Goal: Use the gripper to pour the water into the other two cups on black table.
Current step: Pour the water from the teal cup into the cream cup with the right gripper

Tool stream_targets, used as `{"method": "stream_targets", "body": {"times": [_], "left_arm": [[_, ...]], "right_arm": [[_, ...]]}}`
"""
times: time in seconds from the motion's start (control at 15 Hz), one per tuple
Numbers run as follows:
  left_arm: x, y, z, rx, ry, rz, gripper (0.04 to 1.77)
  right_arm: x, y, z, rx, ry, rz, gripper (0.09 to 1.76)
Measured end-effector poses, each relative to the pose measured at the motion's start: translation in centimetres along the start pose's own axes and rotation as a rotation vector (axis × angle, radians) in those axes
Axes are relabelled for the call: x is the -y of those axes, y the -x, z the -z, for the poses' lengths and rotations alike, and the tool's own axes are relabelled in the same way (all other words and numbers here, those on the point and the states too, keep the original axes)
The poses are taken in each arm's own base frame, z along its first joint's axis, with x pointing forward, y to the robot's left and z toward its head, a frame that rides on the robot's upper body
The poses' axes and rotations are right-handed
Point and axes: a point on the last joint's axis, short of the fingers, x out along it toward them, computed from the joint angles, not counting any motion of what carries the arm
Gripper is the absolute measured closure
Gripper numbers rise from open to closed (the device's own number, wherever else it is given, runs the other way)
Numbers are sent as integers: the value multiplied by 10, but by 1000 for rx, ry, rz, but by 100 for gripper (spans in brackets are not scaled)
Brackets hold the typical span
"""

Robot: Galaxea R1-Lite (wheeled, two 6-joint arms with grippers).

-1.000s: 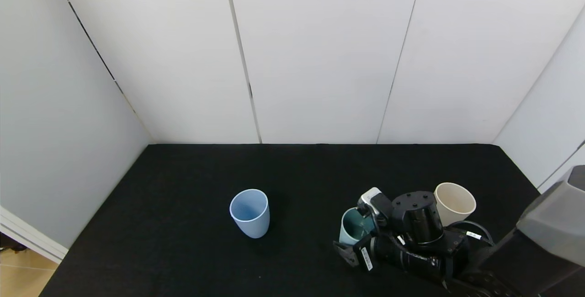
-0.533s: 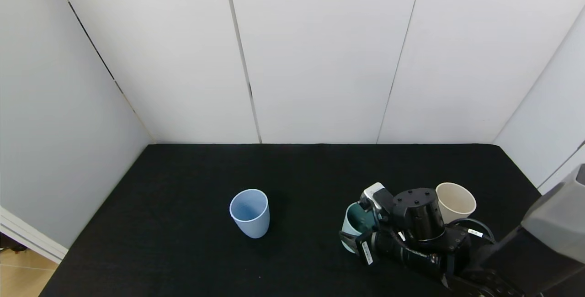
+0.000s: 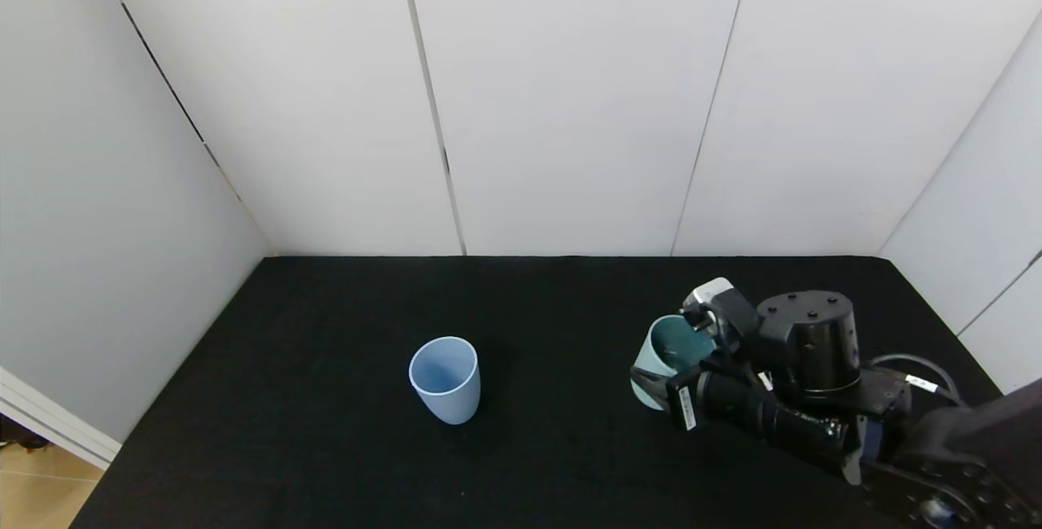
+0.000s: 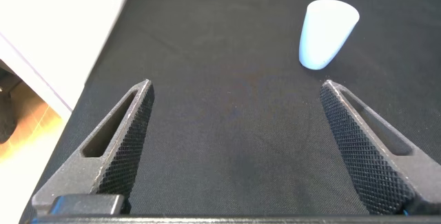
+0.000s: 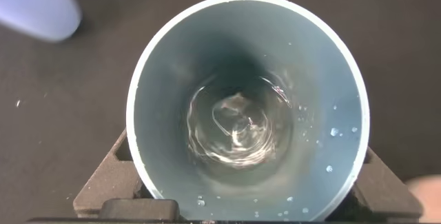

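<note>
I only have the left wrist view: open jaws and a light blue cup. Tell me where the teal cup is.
Observer: The teal-green cup is clamped in the right gripper, to the robot's right of the light blue cup.
Operator: Report its contents.
Observer: The right wrist view shows water at its bottom and droplets on the inner wall.
Operator: Say whether it is over the blue cup.
Observer: No; the head view shows bare black table between them.

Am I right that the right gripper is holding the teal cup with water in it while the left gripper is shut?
Not quite: the left gripper is open, as the left wrist view shows. The right gripper does hold the teal cup with water in it.
</note>
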Motion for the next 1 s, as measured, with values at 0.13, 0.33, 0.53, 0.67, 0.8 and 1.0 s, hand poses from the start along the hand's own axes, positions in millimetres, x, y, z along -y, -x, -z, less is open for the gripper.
{"method": "stream_targets", "body": {"times": [0.13,0.33,0.53,0.67,0.8,1.0], "left_arm": [[0,0,0,0,0,0,9],[0,0,0,0,0,0,9],[0,0,0,0,0,0,9],[0,0,0,0,0,0,9],[0,0,0,0,0,0,9],[0,0,0,0,0,0,9]], "right_arm": [[15,15,-16,23,-18,44,62],[50,40,-37,30,-47,149,62],[82,67,-51,16,-22,252,63],[97,82,-59,37,-3,310,63],[107,93,-64,58,26,355,63],[123,108,-66,62,94,427,63]]}}
